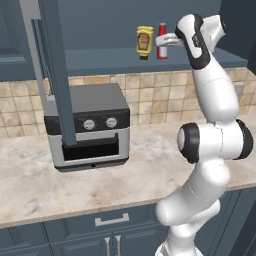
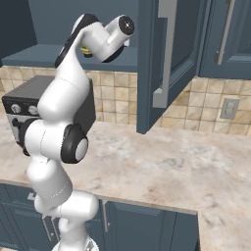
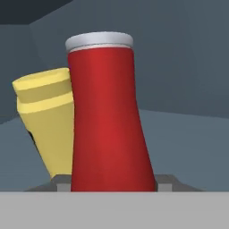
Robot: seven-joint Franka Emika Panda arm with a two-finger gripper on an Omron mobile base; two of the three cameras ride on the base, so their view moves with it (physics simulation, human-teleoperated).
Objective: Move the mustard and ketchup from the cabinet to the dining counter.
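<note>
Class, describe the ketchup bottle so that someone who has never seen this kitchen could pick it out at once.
Look above the grey toaster oven to the open blue-grey wall cabinet. Two bottles stand side by side on its shelf, just in front of the robot's hand. The ketchup is the slim red one with a pale cap, right of the squat yellow mustard.

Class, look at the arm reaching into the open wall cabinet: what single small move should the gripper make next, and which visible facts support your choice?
Probably finish closing on the ketchup. The gripper sits level with that red bottle on the cabinet shelf, and in the hand view the bottle stands centred, close up. The mustard stands beside it, so lift straight afterwards.
</note>
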